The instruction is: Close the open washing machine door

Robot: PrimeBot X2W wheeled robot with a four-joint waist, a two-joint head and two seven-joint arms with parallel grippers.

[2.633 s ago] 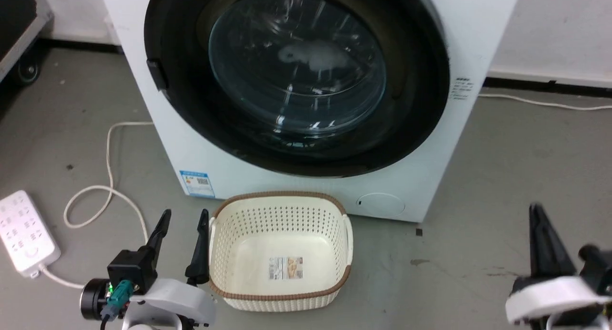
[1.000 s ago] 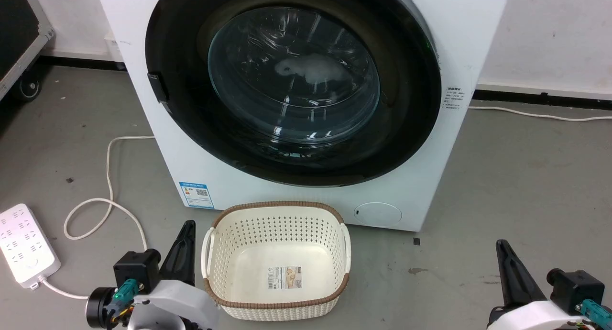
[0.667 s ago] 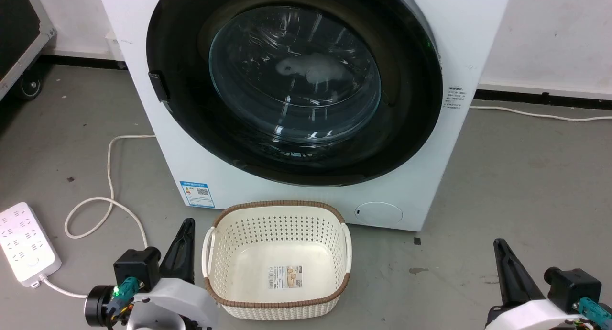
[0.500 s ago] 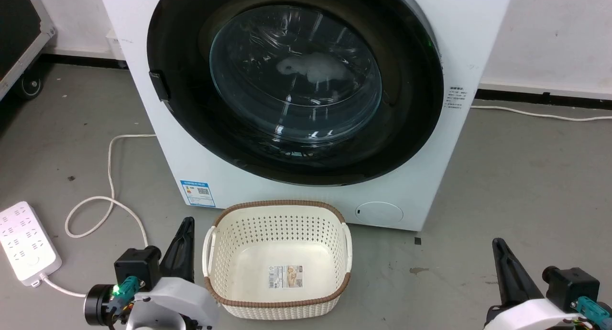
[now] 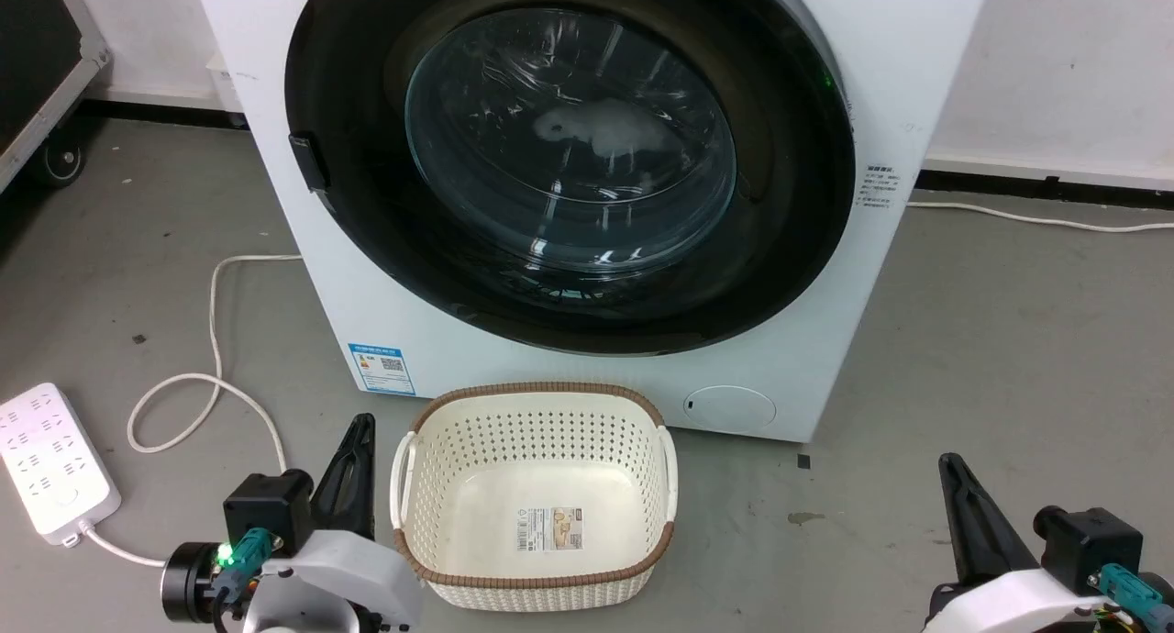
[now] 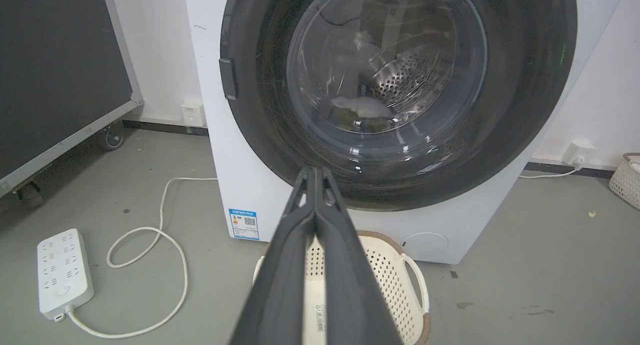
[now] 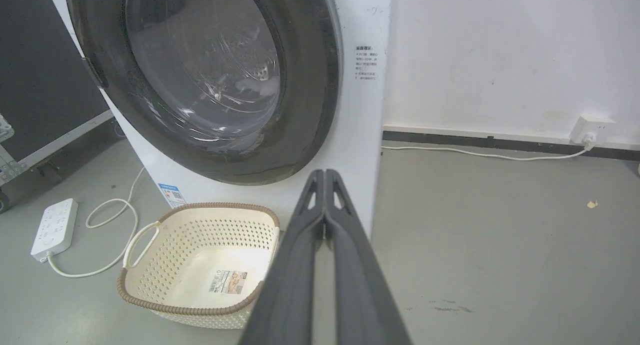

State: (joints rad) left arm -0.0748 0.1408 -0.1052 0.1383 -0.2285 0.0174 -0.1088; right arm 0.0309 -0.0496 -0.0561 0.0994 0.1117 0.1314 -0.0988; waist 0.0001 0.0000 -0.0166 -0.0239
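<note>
The washing machine (image 5: 514, 367) is a big white front-loader filling the top of the head view. Its round glossy black door (image 5: 569, 156) with the bulging glass window lies flat against the white front, latch side at the left. Behind the glass of the door (image 6: 400, 85) I see perforated steel and a pale item. The door (image 7: 210, 75) looks flush in the right wrist view too. My left gripper (image 5: 353, 449) is shut and empty, low beside the basket. My right gripper (image 5: 954, 486) is shut and empty at the lower right. Both are well short of the machine.
A cream perforated basket (image 5: 537, 394) stands on the floor right before the machine. A white power strip (image 5: 55, 468) and its looping cable (image 5: 215, 339) lie at the left. A black wheeled case (image 5: 37, 46) stands far left. Bare grey floor spreads on the right.
The left gripper's fingers, apart 2.6 s ago, have come together. Both grippers sit lower in the view. The camera has shifted slightly; the door stays flat against the machine.
</note>
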